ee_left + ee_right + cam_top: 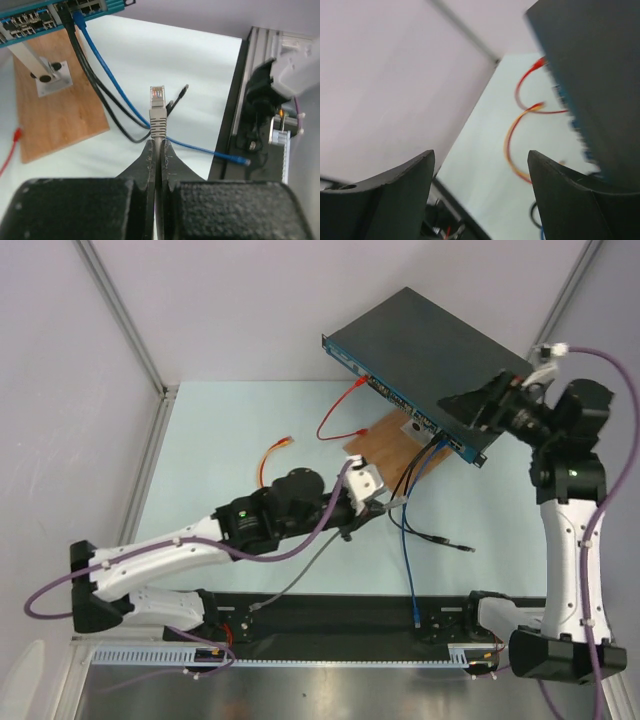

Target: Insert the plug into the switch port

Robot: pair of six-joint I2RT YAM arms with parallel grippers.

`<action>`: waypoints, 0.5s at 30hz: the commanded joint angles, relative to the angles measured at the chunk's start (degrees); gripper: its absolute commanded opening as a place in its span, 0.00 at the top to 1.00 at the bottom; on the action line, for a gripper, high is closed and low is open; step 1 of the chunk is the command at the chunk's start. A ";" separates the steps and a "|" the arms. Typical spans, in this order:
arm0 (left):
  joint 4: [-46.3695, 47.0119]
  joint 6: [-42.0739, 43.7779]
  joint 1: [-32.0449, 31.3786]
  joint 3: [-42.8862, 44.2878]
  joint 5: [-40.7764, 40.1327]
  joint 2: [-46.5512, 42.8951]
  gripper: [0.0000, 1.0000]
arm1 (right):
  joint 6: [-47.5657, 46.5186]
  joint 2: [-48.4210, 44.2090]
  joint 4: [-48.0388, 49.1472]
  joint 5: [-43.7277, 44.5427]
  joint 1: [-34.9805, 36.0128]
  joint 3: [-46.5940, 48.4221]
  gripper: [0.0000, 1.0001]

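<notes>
The switch is a flat black box raised at the back right, its blue front face with a row of sockets facing the left arm. It also shows in the left wrist view and the right wrist view. My left gripper is shut on the grey cable just behind the grey plug, which points up toward the sockets but stays well short of them. In the top view the left gripper is below the front face. My right gripper is open and empty over the switch's right end.
A brown wooden board with a metal bracket lies under the switch. Blue and black cables hang from its sockets across the table. Red and orange cables lie to the left. A black rail runs along the near edge.
</notes>
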 commanded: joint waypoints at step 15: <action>-8.38 -18.93 -3.62 33.92 -21.15 30.02 1.00 | -12.42 1.90 -23.83 -15.42 -41.30 -2.56 0.00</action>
